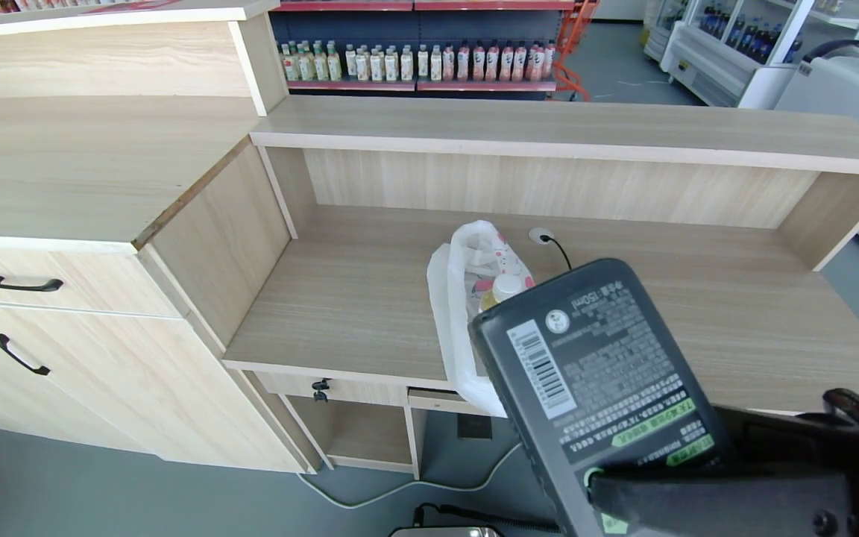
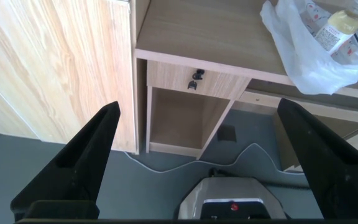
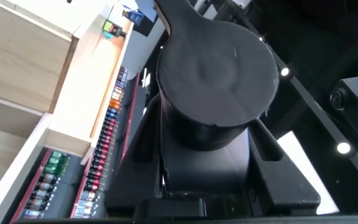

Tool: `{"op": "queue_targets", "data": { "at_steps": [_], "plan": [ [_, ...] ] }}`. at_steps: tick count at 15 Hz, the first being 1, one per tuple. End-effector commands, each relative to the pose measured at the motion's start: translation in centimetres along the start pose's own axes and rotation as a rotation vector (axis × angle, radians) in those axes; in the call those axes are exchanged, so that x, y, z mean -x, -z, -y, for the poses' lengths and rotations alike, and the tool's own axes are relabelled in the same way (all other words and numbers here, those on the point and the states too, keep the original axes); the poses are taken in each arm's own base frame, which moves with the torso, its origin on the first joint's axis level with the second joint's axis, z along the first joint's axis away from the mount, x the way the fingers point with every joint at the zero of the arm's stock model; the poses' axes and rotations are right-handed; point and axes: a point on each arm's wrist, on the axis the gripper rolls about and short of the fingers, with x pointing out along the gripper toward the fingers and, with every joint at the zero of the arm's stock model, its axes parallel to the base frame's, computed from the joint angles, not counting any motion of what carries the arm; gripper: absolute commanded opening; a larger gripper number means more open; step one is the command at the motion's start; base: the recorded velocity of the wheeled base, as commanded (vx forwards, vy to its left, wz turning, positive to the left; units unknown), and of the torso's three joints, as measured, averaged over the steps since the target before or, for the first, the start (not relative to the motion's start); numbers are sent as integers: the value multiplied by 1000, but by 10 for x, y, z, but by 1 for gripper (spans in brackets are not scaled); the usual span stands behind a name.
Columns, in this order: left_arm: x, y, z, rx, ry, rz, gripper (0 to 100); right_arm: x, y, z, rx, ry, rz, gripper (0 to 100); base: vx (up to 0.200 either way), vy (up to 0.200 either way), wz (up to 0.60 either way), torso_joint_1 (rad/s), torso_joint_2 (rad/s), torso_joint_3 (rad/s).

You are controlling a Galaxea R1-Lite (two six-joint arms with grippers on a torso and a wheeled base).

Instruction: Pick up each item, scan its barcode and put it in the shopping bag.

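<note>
The wooden counter (image 1: 340, 313) bears a white shopping bag (image 1: 450, 306) (at its front edge).

The matte black left gripper (image 2: 199, 109) has two broad, flat, wedge-shaped fingers (image 2: 73, 168). The black right gripper (image 1: 602, 492) has a blocky housing with round screw heads (image 1: 821, 520).

This is a shop, seen from behind its checkout. A light-wood cashier counter (image 1: 370, 298) with a raised customer ledge takes up the foreground, with drawers (image 1: 64, 283) at 9 o'clock. At 12 o'clock, beyond the ledge, a red-edged retail shelf (image 1: 414, 63) carries rows of bottled drinks facing outward. Glass-fronted drinks coolers (image 1: 728, 41) stand at 1 to 2 o'clock. A white shopping bag (image 1: 467, 298) on the counter holds goods, and at 5 o'clock a black bottle (image 1: 593, 358) shows a barcode label.
</note>
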Motion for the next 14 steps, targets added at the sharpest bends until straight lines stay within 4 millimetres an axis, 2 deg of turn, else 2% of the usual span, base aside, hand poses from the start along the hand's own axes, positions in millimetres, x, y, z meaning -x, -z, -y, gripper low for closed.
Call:
{"op": "queue_targets", "data": {
  "at_steps": [1,2,3,4,5,6,8,10,11,14],
  "plan": [
    [0,0,0,0,0,0,100,-11,14,-2,-124,-5,-44,0,0,0,0,0,0,0],
    [0,0,0,0,0,0,100,-16,33,-5,-269,-41,-147,0,0,0,0,0,0,0],
    [0,0,0,0,0,0,100,-13,46,-6,-398,-71,-268,0,0,0,0,0,0,0],
    [0,0,0,0,0,0,100,2,61,-10,-566,-136,-509,0,0,0,0,0,0,0],
    [0,0,0,0,0,0,100,13,67,-10,-678,-147,-670,0,0,0,0,0,0,0],
    [0,0,0,0,0,0,100,32,75,-13,-821,-130,-912,0,0,0,0,0,0,0],
    [0,0,0,0,0,0,100,68,90,-14,-824,-122,-1216,0,0,0,0,0,0,0],
    [0,0,0,0,0,0,100,96,87,-20,-853,-120,-1355,0,0,0,0,0,0,0],
    [0,0,0,0,0,0,100,117,77,-21,-884,-113,-1458,0,0,0,0,0,0,0],
    [0,0,0,0,0,0,100,145,71,-26,-949,-46,-1634,0,0,0,0,0,0,0]
  ]
}}
